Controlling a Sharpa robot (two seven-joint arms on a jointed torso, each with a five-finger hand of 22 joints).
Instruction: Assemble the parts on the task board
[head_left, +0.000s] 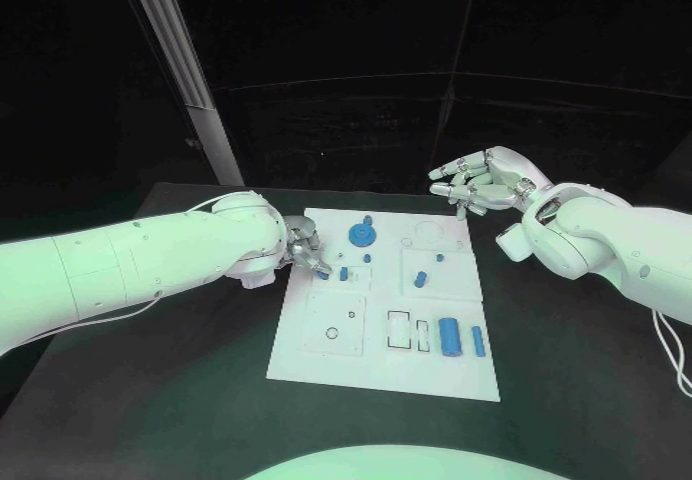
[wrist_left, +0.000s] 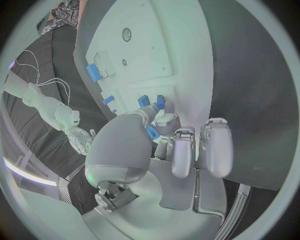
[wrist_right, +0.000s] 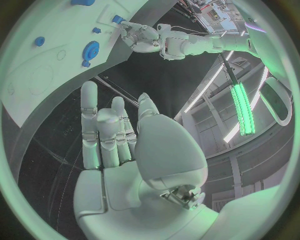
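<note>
The white task board (head_left: 378, 352) lies in the middle of the black table. My left hand (head_left: 304, 248) is over the board's left edge and pinches a small blue part (wrist_left: 152, 132) between thumb and a finger. Beside it on the board are two small blue pegs (head_left: 368, 258), (head_left: 346, 273) and a round blue wheel (head_left: 362, 236). A blue block (head_left: 420, 279) stands mid-board. A blue cylinder (head_left: 451, 337) and a blue bar (head_left: 477, 342) lie at the near right. My right hand (head_left: 480, 180) hovers past the board's far right corner, fingers apart, holding nothing.
Rectangular cut-outs (head_left: 402, 330) and a square plate with a hole (head_left: 336, 334) mark the board's near half. A grey pillar (head_left: 195, 90) rises behind the table's far left. Bare black table (head_left: 173, 370) lies on both sides of the board.
</note>
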